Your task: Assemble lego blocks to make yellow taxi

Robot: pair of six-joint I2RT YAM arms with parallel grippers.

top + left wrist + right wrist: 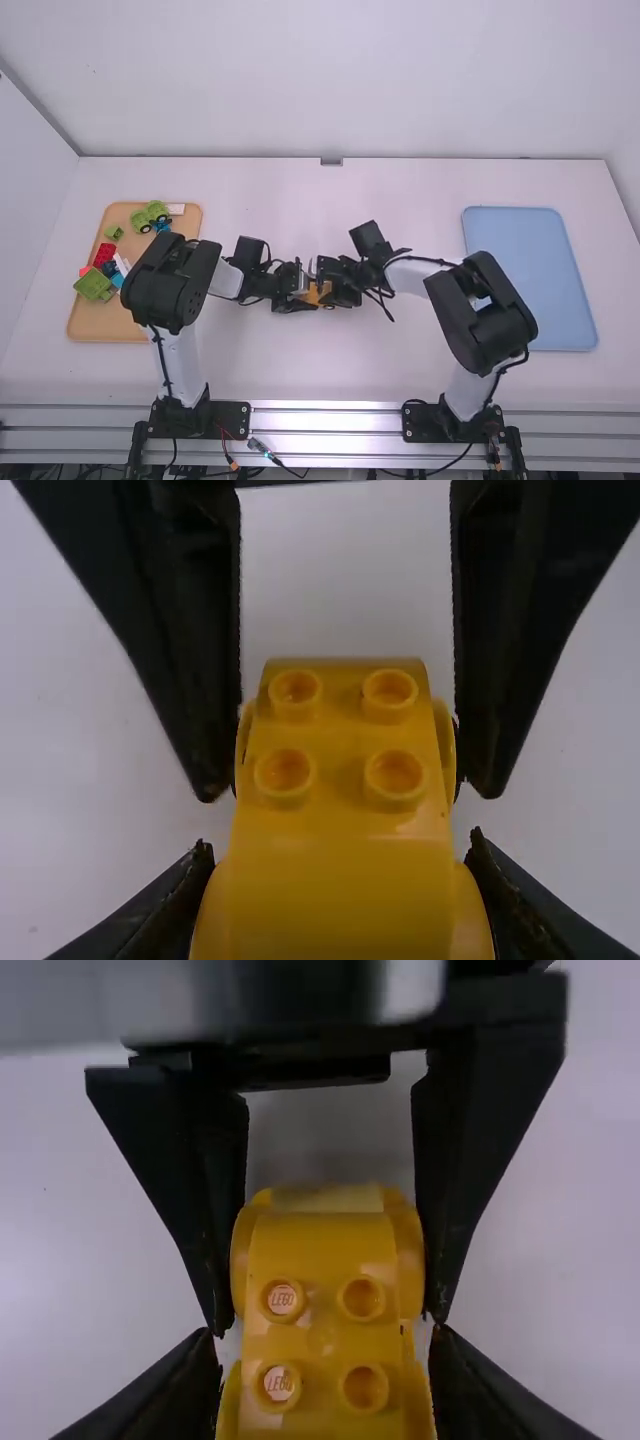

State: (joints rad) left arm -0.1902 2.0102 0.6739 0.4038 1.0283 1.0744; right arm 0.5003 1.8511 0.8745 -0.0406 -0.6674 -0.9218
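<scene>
In the high view my left gripper (pixel 298 288) and my right gripper (pixel 330 290) meet near the table's middle, with the yellow taxi body (pixel 316 293) between them. The left wrist view has my left gripper (pixel 342 880) shut on the yellow body (pixel 340 830), four studs upward, the other gripper's fingers along its far sides. From the right wrist, my right gripper (pixel 325 1360) is opening around the near part of the yellow body (pixel 320 1335); the left fingers flank its rounded far end.
At the left lies an orange tray (pixel 150 331) with green blocks, a red brick (pixel 104 255), blue pieces and a white piece. A light blue tray (pixel 530 280) lies at the right, beside the right arm.
</scene>
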